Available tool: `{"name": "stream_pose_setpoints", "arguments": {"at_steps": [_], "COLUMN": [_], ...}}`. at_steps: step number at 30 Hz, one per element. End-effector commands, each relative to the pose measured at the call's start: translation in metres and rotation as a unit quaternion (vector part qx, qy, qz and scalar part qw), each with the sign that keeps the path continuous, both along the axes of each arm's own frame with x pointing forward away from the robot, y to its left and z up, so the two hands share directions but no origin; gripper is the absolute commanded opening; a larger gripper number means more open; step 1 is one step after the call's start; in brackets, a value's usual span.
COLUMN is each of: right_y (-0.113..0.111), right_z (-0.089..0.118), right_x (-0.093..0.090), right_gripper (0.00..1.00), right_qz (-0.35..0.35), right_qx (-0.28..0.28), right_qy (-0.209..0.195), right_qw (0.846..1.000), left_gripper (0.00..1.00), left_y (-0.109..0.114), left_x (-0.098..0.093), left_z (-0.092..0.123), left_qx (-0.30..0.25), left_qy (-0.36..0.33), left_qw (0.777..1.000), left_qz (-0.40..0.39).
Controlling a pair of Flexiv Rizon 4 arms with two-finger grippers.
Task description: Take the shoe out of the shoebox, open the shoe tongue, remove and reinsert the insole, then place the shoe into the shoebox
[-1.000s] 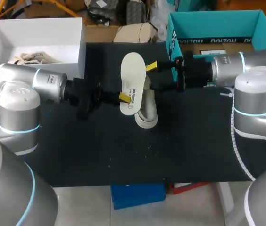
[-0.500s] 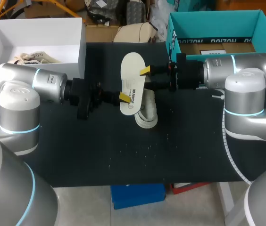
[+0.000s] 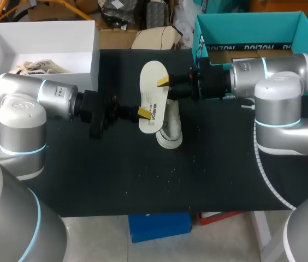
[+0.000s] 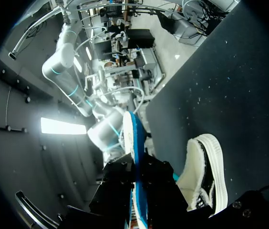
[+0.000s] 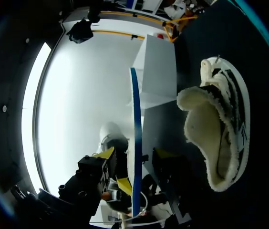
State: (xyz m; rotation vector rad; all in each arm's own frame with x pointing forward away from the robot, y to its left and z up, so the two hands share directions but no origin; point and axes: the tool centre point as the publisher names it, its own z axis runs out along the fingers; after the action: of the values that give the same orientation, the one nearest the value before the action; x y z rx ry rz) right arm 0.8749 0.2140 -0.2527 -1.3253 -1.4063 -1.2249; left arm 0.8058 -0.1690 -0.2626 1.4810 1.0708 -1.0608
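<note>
Boxes closed off the far corners of the black table (image 3: 143,180): a white box (image 3: 45,35) holding crumpled paper (image 3: 36,66) behind the left arm, and the teal shoebox (image 3: 247,24) behind the right arm. Between the arms, near the table's middle and well apart from its near edge, the shoe (image 3: 171,136) lay on the tabletop outside both boxes, its fleecy lining showing in the wrist views. The white insole (image 3: 152,90) hung over it, out of the shoe and apart from it in both wrist views, its length running from the far side toward the near side. The left gripper (image 3: 142,112) was pinching the insole close to its near end, one finger pressed on each face. The right gripper (image 3: 168,89) stood at the insole's far right edge, not far from the shoebox's front left corner. Its fingers were spread with the thin insole between them and one yellow tip over the upper face. Whether either finger touched could not be told. Against one second before, the right arm had slid leftward from in front of the shoebox, carrying that yellow tip from beyond the insole's edge to over it, while the left arm, insole and shoe had kept their places.
</note>
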Motion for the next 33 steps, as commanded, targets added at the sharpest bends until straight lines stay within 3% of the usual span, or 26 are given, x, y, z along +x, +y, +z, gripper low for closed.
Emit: {"name": "stream_pose_setpoints", "arguments": {"at_steps": [1,4,8,9,10,17,18,19,25,30,33], "right_y": [0.003,0.003,0.003,0.003,0.002,0.002,0.002,0.002,0.002,0.002,0.002], "right_z": [-0.003,-0.004,-0.003,-0.003,-0.003,-0.003,-0.003,-0.003,-0.003,-0.003,-0.003], "right_x": [0.001,0.001,0.001,0.002,0.002,0.002,0.002,0.002,0.002,0.002,0.002], "right_gripper": [0.44,0.42,0.27,0.21,0.00,0.00,0.00,0.00,0.00,0.00,0.00], "right_qz": [0.002,0.003,0.003,0.004,0.006,0.006,0.006,0.006,0.006,0.006,0.006], "right_qx": [0.000,0.000,-0.003,-0.004,-0.013,-0.013,-0.013,-0.013,-0.013,-0.013,-0.013], "right_qy": [0.002,0.004,0.004,0.004,0.004,0.004,0.004,0.004,0.004,0.004,0.004], "right_qw": [1.000,1.000,1.000,1.000,1.000,1.000,1.000,1.000,1.000,1.000,1.000], "left_gripper": [0.00,0.00,0.00,0.00,0.00,0.00,0.63,1.00,1.00,1.00,1.00], "left_y": [-0.001,-0.001,-0.001,-0.001,-0.001,0.002,0.005,0.012,0.065,0.107,0.115], "left_x": [0.000,0.000,0.000,0.000,0.000,-0.002,-0.003,-0.004,-0.023,-0.038,-0.039], "left_z": [0.000,0.000,0.000,0.000,0.000,0.001,0.002,0.003,0.010,0.019,0.033], "left_qx": [0.002,0.002,0.002,0.002,0.002,0.017,0.035,0.042,0.125,0.257,0.316], "left_qy": [-0.001,-0.001,-0.001,-0.001,-0.001,-0.008,-0.012,-0.016,-0.012,0.002,-0.011], "left_qw": [1.000,1.000,1.000,1.000,1.000,1.000,0.999,0.999,0.990,0.958,0.935], "left_qz": [-0.001,-0.001,-0.001,-0.001,-0.001,-0.001,0.010,0.016,0.069,0.129,0.158]}}
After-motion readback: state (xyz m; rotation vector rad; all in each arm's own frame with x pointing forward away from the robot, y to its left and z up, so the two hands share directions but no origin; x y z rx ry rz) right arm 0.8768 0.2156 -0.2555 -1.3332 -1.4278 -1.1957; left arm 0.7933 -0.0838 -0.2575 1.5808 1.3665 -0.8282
